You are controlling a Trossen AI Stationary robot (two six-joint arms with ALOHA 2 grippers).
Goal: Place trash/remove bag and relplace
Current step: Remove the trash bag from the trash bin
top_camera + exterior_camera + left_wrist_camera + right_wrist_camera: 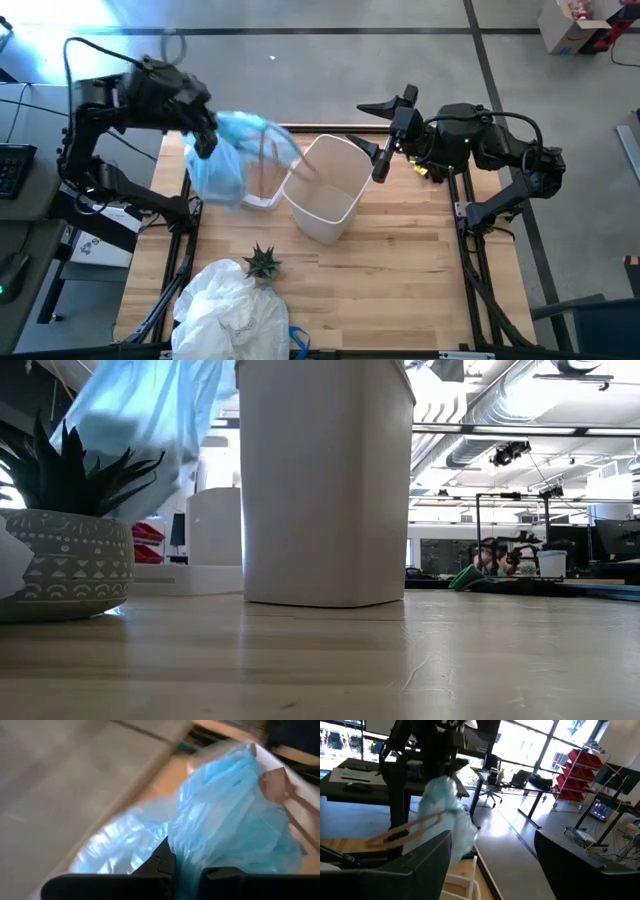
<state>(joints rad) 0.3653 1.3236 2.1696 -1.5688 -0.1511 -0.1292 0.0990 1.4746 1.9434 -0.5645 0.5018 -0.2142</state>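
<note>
Left claw (205,140) clenched on the gathered top of the thin translucent light-blue plastic liner bag (225,160), which hangs clear of the light wooden table (400,260), just left of the tall white plastic bin (325,190). Its reddish-brown drawstring loops loose from the film. Held high, probably so the sagging bottom clears the rim. Right claw (385,135) released, fingers spread, above the bin's far edge, likely positioned to steady it. Bin stands unlined; white crumpled plastic heap (225,305) lies beside the small green spiky potted plant (262,262).
</note>
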